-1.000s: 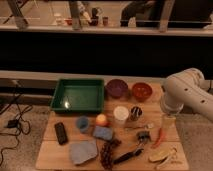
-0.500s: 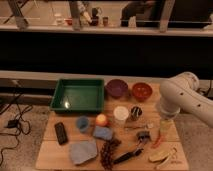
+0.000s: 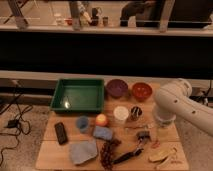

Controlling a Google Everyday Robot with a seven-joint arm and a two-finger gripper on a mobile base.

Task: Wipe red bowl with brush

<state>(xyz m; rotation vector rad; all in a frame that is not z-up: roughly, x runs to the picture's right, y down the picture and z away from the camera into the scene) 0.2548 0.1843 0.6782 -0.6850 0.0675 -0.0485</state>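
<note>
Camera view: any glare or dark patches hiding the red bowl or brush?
Camera view: dim, warm light; one glare spot on the green tray floor; black band behind the table. Camera view: red bowl evenly lit, no glare; brush dark but distinct on the wood; gripper sits well above the table's right side, below the white arm.

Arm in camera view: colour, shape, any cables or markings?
The arm is white, built of thick rounded segments with a bulbous joint; no cables show, only small dark dots. The gripper at its lower end, over the table at picture right, looks pale too; nothing more of it can be made out.
</note>
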